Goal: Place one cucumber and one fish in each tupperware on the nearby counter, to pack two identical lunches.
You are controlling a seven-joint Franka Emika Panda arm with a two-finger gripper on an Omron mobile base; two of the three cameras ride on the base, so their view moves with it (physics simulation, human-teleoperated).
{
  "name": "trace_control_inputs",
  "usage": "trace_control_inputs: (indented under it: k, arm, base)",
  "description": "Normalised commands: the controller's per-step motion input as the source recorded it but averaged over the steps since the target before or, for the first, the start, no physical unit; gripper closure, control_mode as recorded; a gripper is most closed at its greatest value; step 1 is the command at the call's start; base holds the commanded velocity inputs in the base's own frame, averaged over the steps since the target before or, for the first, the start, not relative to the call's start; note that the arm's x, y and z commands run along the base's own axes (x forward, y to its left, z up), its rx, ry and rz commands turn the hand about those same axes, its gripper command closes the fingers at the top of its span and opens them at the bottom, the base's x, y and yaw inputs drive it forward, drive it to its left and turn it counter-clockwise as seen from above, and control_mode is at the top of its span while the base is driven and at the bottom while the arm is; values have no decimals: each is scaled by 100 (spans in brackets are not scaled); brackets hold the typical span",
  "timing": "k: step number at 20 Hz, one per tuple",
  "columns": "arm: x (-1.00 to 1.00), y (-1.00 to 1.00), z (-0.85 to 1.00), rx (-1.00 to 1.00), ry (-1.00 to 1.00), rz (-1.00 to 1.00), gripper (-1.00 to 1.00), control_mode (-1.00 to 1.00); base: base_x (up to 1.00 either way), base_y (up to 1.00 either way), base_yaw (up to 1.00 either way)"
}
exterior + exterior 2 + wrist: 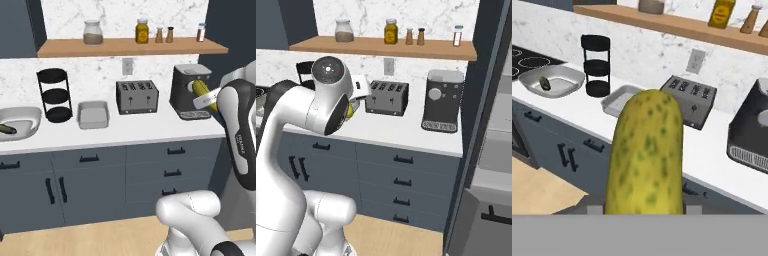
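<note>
The yellow-green cucumber (646,152) stands clamped between the jaws, which are closed on its lower end; in the hand view it rises straight up from the fingertips and hides much of the counter (662,145) beyond. In the left base view the same cucumber pokes out past the gripper (205,97), held in the air in front of the coffee machine (190,90) and above the counter's right end.

Ahead of the jaws and a little to their left sits the grey tray (619,100), apparently bare, though the cucumber hides its near corner in the hand view. In the left base view it also looks bare. Farther left, past the black rack (596,65), lies the white tub (552,82), with the dark cucumber (545,83) already inside. Beside the tray on the right stands the toaster (689,97), and a shelf (677,22) of jars runs above along the wall.

Judging by this, about a quarter of the job is done: one cucumber is in the tub and the second is in hand but not yet delivered. The tray is the sensible target, since the tub already has its cucumber. Both fish remain to be packed, one per container; I cannot say where they lie. The carry has to go leftward past the toaster before lowering.
</note>
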Motion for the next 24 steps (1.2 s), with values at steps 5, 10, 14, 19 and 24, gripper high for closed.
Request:
trace_control_inputs:
  k: [5, 10, 14, 19, 24]
  arm:
    - [0, 0, 0, 0, 0, 0, 100, 100]
    - [0, 0, 0, 0, 0, 0, 100, 100]
    - [0, 0, 0, 0, 0, 0, 100, 100]
    - [0, 0, 0, 0, 0, 0, 100, 100]
    - [15, -24, -26, 2, 10, 0, 100, -100]
  base:
    - [61, 100, -2]
    - [100, 100, -13]
    - [86, 83, -12]
    - [36, 16, -7]
    - [0, -6, -1]
